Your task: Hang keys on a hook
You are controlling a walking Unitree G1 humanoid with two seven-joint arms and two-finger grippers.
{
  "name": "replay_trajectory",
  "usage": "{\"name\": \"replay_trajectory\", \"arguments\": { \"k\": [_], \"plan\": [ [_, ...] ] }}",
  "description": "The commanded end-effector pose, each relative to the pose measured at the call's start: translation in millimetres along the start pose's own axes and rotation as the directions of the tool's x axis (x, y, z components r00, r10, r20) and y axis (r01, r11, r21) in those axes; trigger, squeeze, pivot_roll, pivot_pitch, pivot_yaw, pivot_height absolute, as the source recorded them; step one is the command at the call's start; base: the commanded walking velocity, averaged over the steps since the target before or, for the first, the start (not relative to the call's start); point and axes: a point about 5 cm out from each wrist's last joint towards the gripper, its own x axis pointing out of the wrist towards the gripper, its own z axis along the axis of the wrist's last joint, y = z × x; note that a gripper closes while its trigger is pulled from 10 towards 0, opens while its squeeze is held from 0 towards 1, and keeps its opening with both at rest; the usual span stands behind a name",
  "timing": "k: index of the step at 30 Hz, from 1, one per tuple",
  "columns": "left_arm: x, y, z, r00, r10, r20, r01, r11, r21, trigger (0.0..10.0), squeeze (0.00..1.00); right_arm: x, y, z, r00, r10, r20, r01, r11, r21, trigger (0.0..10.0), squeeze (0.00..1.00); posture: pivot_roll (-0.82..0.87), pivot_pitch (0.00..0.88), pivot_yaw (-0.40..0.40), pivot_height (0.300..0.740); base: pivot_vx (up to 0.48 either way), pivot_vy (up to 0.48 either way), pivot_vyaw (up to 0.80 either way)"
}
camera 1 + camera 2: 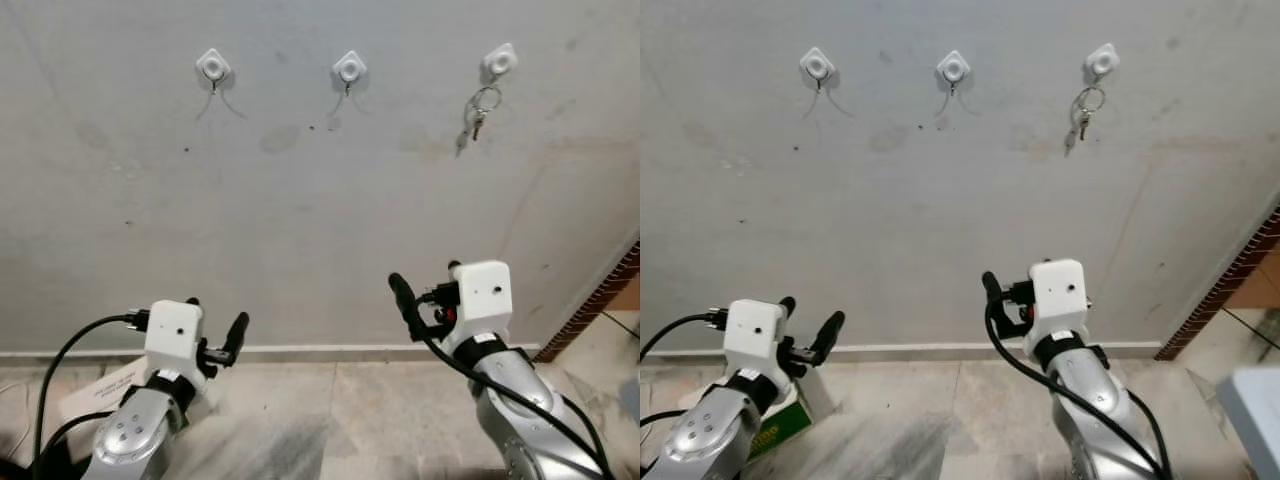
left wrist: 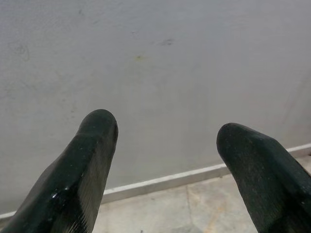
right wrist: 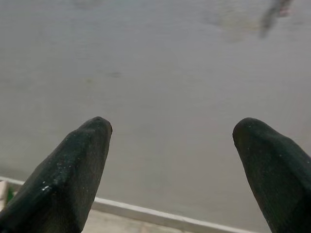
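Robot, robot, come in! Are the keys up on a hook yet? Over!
Left gripper open, low. Right gripper open, low. Keys hanging on rightmost hook. Nothing in the way.

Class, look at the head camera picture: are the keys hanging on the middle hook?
No. The keys hang from the right hook; the middle hook is bare.

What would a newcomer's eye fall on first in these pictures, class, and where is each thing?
First, the bunch of keys hanging from the rightmost hook of three white hooks high on the grey wall; the middle hook and left hook are bare. Next, the two silver arms low in front: the left end effector and right end effector both open and holding nothing.
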Motion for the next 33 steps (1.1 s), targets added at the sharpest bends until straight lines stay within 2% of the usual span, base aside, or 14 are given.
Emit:
{"name": "replay_trajectory", "arguments": {
  "k": [1,26,33],
  "plan": [
    [-1.5,4.4,0.7,1.0,0.022,-0.002,-0.022,1.0,0.02,10.0,0.0,2.2,4.2,4.0,1.0,0.02,0.018,-0.02,1.0,0.009,10.0,0.0,0.08,0.008,0.013,0.74,-0.322,0.0,0.0],
    [-2.2,1.2,-1.4,1.0,0.02,-0.006,-0.02,1.0,0.011,10.0,0.0,2.2,3.9,4.8,0.999,0.029,0.016,-0.029,1.0,0.001,10.0,0.0,0.06,0.018,0.007,0.74,-0.306,0.0,0.0],
    [-1.1,1.0,-1.8,1.0,0.017,-0.006,-0.017,1.0,0.017,10.0,0.0,3.1,4.0,5.2,0.999,0.028,0.019,-0.028,1.0,0.001,10.0,0.0,0.06,0.009,0.008,0.74,-0.073,0.0,0.0]
  ]
}}
